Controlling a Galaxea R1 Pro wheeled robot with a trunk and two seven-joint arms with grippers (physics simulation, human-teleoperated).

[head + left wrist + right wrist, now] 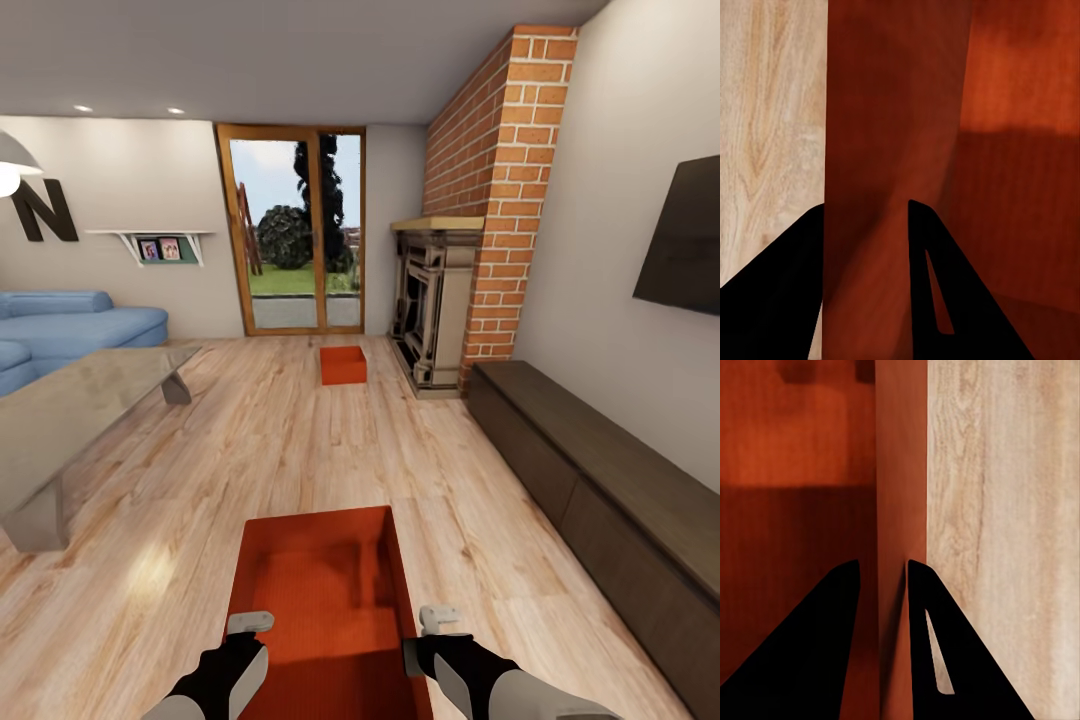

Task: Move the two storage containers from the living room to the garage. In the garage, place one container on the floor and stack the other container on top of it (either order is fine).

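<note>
One orange-red storage container point(325, 570) lies lengthwise right in front of me on the living room's wood-plank floor. My left gripper point(250, 623) straddles its left long wall and my right gripper point(438, 618) its right long wall. In the left wrist view the left gripper point(864, 214) has the ribbed wall of the container point(1020, 90) between its fingers. The right gripper point(883, 570) pinches the thin wall of the same container point(795, 450). Whether the box is off the floor, I cannot tell. The second storage container point(343, 364) sits far ahead on the floor, beside the fireplace point(435, 300).
A glass coffee table point(70, 410) and a blue sofa point(70, 325) stand to the left. A long dark low cabinet point(600, 470) runs along the right wall under a black TV point(685, 240). Glass garden doors point(295, 230) close off the far end, next to the brick chimney point(500, 180).
</note>
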